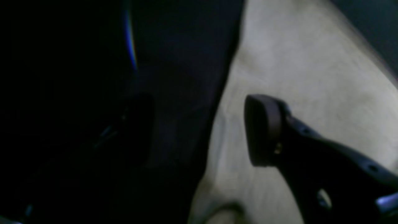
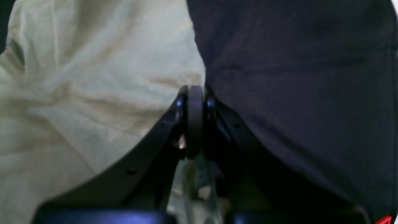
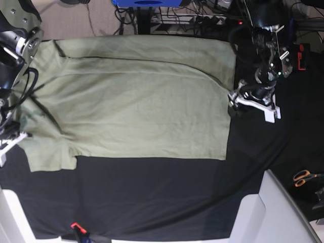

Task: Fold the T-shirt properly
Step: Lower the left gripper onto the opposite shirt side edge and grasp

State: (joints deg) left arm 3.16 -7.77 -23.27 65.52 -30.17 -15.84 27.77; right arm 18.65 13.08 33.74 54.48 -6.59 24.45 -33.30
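Two claws, left claw (image 1: 199, 130) spread wide over T-shirt (image 3: 136, 96) edge, right claw (image 2: 195, 93) pinched closed at its hem.

I can read no text, label, brand, number or sign in any view. The T-shirt (image 3: 136, 96) shows me only plain green cloth, and the black bench (image 3: 152, 197) cloth carries no print. Both wrist views are too dark and blurred for me to make out any lettering on what they show.
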